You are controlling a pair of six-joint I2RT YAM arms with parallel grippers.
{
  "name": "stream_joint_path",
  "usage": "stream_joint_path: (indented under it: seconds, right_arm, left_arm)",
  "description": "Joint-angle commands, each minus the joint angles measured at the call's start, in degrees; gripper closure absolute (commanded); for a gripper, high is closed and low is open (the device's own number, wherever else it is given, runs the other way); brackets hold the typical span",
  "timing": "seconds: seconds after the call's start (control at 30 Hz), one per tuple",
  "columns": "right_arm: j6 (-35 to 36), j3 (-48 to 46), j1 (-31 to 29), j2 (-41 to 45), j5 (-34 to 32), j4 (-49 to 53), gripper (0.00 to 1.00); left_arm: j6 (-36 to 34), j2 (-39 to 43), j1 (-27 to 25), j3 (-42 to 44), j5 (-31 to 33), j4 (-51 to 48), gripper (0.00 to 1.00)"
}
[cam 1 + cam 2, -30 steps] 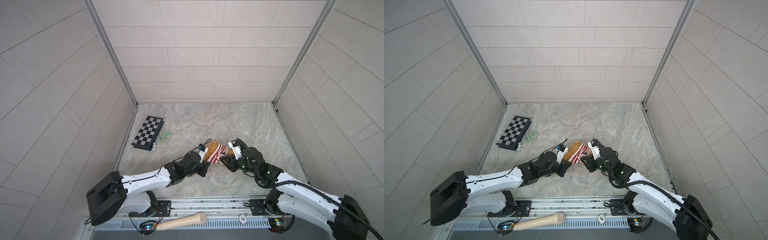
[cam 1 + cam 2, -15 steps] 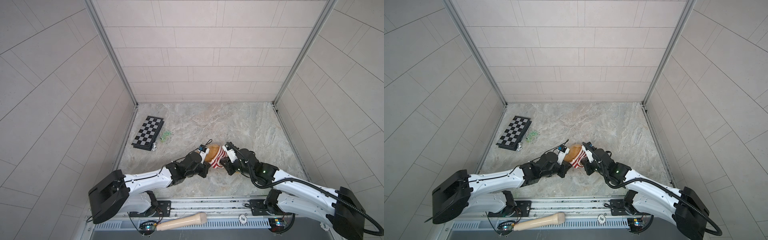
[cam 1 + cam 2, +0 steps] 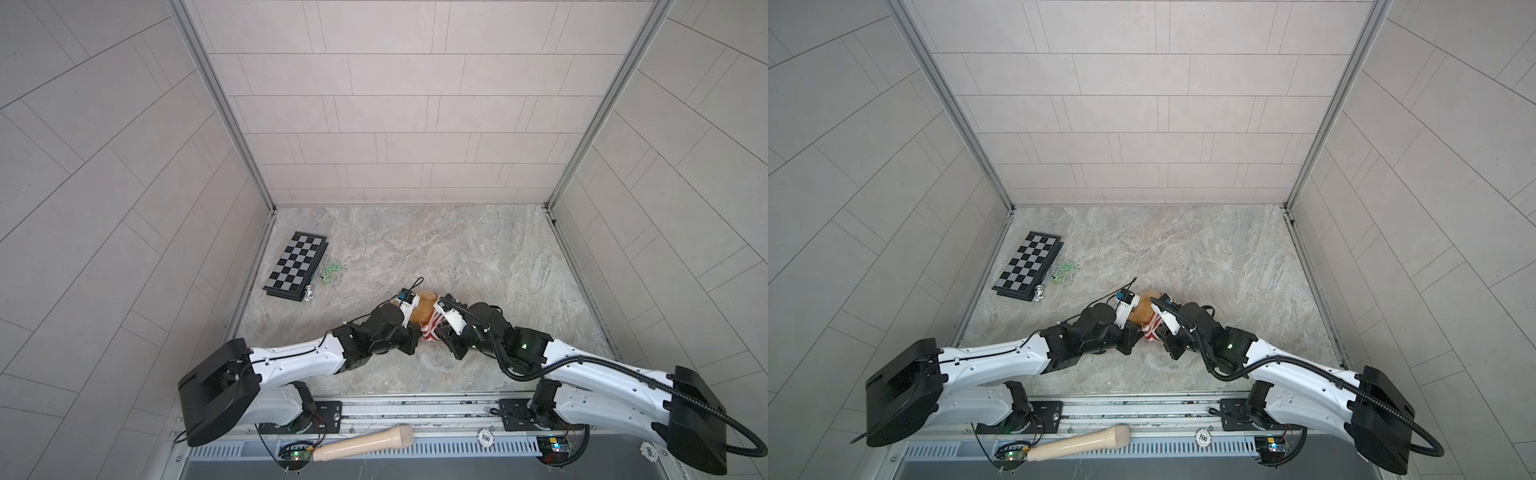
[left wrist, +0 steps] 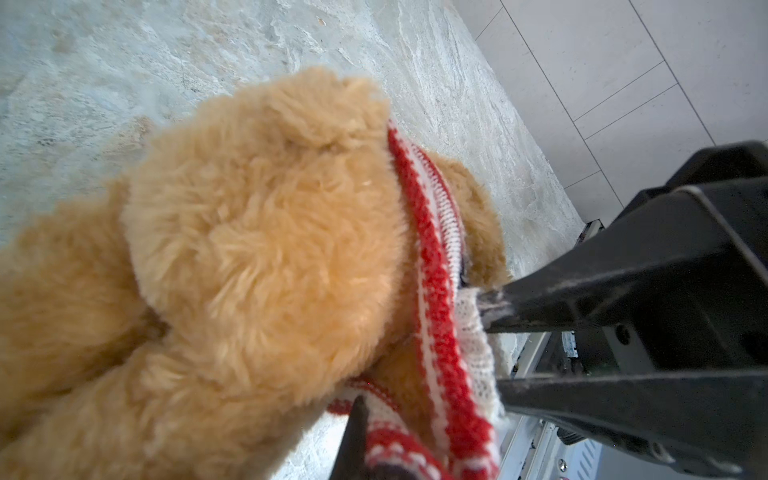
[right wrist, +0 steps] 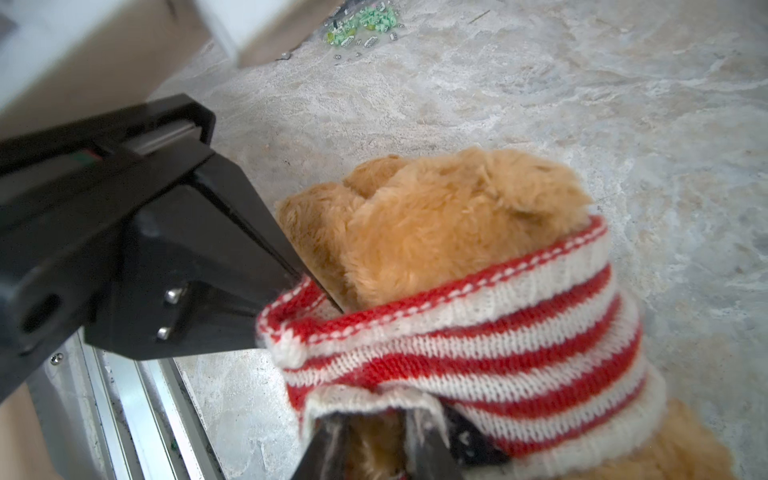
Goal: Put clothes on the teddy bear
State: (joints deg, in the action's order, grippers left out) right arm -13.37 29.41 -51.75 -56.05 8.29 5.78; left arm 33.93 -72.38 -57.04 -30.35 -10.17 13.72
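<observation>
**Item:** teddy bear, golden-brown plush.

**Location:** lying on the table, well apart from the chessboard. It is to the robot's right of the chessboard and nearer the base rail in both top views.

**Garment:** striped sweater, red-and-white knit. It is bunched as a thick band round the bear, with fur showing on either side.

**Progress (judged):** partly done.
- Done: the sweater is on the bear, but gathered rather than spread down the body.
- Not visible: no paw shows through a sleeve, and it is unclear which end of the bear sticks out of the band.
- Left to do: draw the knit along the body, bring the limbs through, and smooth it.

**Left gripper**: fingers closed to a point, pinching the sweater's rim against the fur.

**Right gripper**: fingers somewhat apart, with the white hem caught between the tips.

**Pose:** both arms stretch low over the table from the base rail and converge on the bear from opposite sides. The left arm is on the chessboard's side and the right arm on the far side. The grippers face each other across the bear, each angled down to the knit.
</observation>
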Motion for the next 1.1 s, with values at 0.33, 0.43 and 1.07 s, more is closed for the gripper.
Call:
stream_joint_path:
  seconds: [0.33,0.43,1.07]
  right_arm:
    - [13.3,-2.9,-0.6,-0.5,0.9,-2.4,0.75]
    - [13.3,-2.4,-0.6,-2.9,1.7,-3.0,0.76]
    - [10.5,-1.6,-0.6,9.9,-2.5,-0.5,1.0]
  left_arm:
    - [1.7,-0.3,-0.3,-1.0,-2.0,4.3,1.0]
    - [1.9,-0.2,-0.3,-1.0,-2.0,4.2,1.0]
    - [1.1,5.8,4.1,3.4,1.5,-0.4,1.0]
